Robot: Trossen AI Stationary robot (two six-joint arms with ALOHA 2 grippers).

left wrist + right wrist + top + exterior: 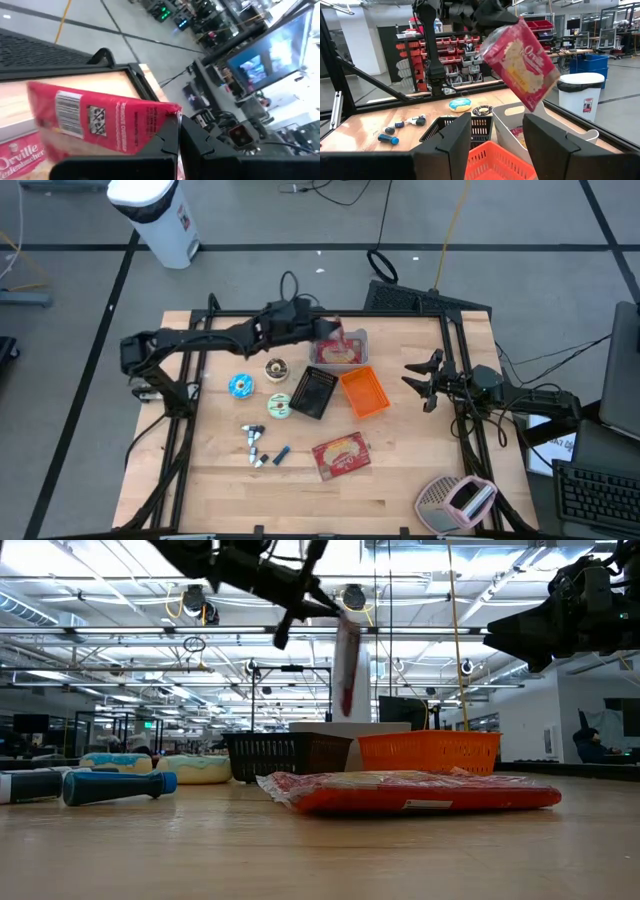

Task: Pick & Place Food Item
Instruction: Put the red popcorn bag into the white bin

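Note:
A red popcorn packet (522, 62) hangs in the air over the white bin (512, 117) at the table's far middle, with my left gripper (492, 17) shut on it. In the low view the packet (347, 665) shows edge-on below that gripper (318, 606). A second red packet (519, 136) lies inside the bin. A third red packet (342, 456) lies flat on the table near the front. My right gripper (425, 380) waits open at the table's right side, touching nothing. My left gripper pinches the packet's upper end at one corner (169, 112) between its two fingers. The fingers reach in roughly level from the table's left side. The packet hangs tilted below them, lifted clear of the bin and the table.
A black basket (313, 392) and an orange basket (363, 392) stand side by side in front of the bin. Three donuts (241, 386) and small tools (255, 446) lie to the left. A pink and grey object (455, 500) sits at the front right corner.

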